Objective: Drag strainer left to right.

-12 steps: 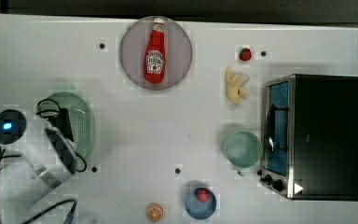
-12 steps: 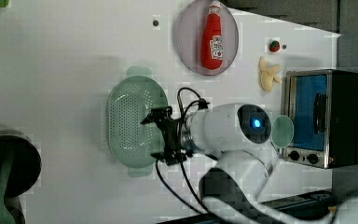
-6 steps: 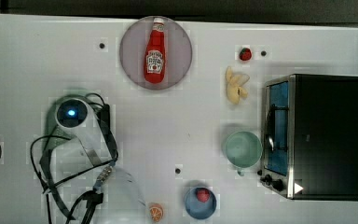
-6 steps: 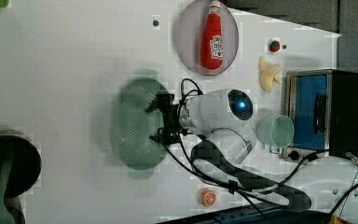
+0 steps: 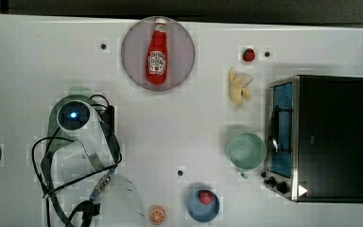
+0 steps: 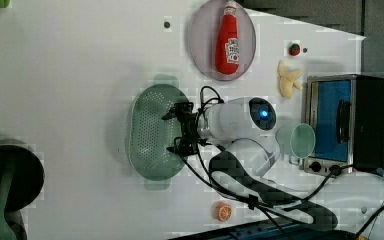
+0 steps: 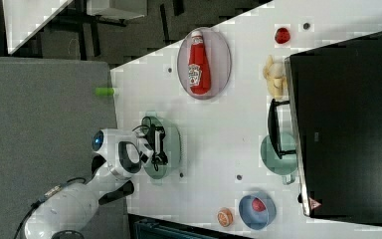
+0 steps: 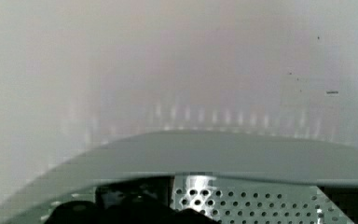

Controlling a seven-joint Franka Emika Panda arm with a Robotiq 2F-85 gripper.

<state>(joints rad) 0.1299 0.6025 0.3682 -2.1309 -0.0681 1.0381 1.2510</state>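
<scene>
Mint-green strainer [image 6: 156, 132] sits just left of centre on the table [image 6: 70, 75] in the left view. Gripper [image 6: 176, 129] spread wide, holding nothing, fingers over its 3 o'clock rim, apparently to hook it for dragging.

A white table [image 5: 38, 56] with 1 grey panel [image 7: 45, 114] beside it; perhaps dark flooring beyond.

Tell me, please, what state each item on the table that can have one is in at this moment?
strainer: upright on the table, nothing inside but the gripper.
gripper: open, over the strainer's rim.
ketchup bottle: lying flat on the round plate.
toaster oven: door shut.
teal cup: upright, empty.
blue bowl: holding a red fruit.
</scene>
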